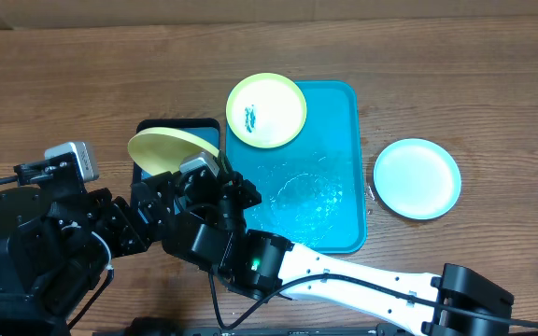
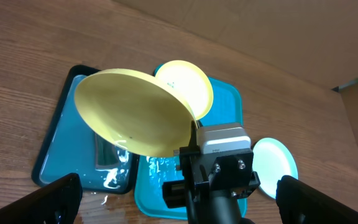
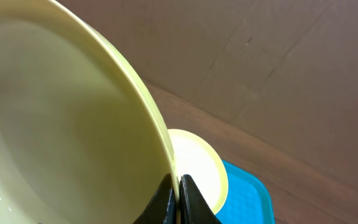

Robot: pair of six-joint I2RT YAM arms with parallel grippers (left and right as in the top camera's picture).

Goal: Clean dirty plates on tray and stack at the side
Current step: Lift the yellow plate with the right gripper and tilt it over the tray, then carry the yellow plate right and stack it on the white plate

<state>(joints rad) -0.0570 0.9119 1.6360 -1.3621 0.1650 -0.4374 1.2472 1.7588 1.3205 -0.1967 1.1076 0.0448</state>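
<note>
My right gripper [image 3: 178, 186] is shut on the rim of a yellow-green plate [image 3: 61, 124] and holds it tilted in the air; it also shows in the overhead view [image 1: 168, 147] and the left wrist view [image 2: 129, 112]. A second plate [image 1: 265, 110] with a teal smear lies on the far left corner of the teal tray [image 1: 339, 187]. A third, pale plate [image 1: 417, 177] lies on the table right of the tray. My left gripper [image 2: 178, 183] is wide open and empty, higher than the held plate.
A small black-rimmed blue tray [image 2: 58, 146] lies left of the teal tray, under the held plate, with something greenish [image 2: 109, 155] in it. Wet foam streaks lie on both trays. A cardboard wall stands at the far table edge.
</note>
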